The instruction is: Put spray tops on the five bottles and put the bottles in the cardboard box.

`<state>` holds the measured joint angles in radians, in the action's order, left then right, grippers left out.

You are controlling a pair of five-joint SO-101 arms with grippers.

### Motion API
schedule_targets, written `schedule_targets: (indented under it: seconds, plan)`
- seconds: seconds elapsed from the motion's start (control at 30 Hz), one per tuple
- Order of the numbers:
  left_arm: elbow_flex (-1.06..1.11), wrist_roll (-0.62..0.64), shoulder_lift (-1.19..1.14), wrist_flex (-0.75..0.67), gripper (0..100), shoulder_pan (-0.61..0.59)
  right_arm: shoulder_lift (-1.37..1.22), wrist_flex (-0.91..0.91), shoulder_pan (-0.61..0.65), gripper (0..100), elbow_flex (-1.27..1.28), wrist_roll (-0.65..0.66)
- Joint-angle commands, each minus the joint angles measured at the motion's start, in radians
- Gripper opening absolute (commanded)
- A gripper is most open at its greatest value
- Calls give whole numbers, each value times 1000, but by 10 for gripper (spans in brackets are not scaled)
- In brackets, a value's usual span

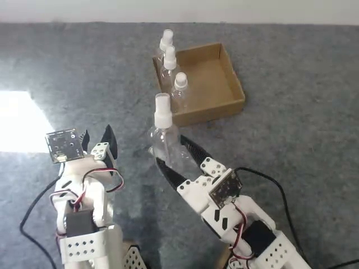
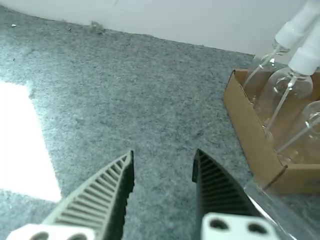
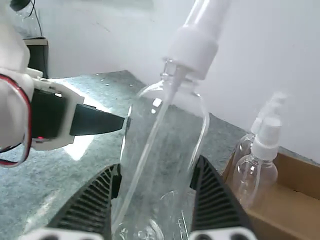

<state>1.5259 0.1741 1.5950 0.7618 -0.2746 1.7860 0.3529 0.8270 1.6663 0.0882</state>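
A clear bottle (image 1: 163, 141) with a white spray top (image 1: 161, 106) is held up in the air, just in front of the cardboard box (image 1: 227, 84). My right gripper (image 1: 169, 151) is shut on the bottle (image 3: 162, 150), one finger on each side of its lower body. Three capped bottles (image 1: 170, 66) stand along the box's left wall, also seen as bottles (image 2: 287, 82) and bottles (image 3: 256, 167). My left gripper (image 2: 162, 175) is open with nothing in it, hovering left of the held bottle (image 2: 282, 217); it is the left gripper (image 1: 96, 139).
The box's right half (image 1: 213, 78) has free floor. A bright patch of sunlight (image 1: 17, 120) lies on the table's left side. Grey felt covers the table, with a white wall (image 2: 200, 20) behind. Cables trail from both arm bases.
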Motion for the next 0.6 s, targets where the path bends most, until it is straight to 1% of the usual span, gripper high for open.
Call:
schedule_targets:
  seconds: [0.0, 0.13, 0.23, 0.33, 0.4, 0.57]
  plan:
    - [-27, 97, 11, -103, 185, -6, 18, 13, 24, 17, 18, -2]
    - [-27, 138, 11, -190, 185, 14, 12, 13, 24, 17, 18, -2]
    - [-27, 138, 11, -230, 185, 78, 12, 15, 41, 17, 18, -2]
    - [-27, 124, 11, -232, 185, 158, 21, 53, 84, 17, 18, -2]
    - [-27, 78, 11, -229, 185, 204, 21, 71, 104, 17, 18, 0]
    - [-27, 57, 11, -226, 185, 258, 21, 74, 105, 17, 18, 0]
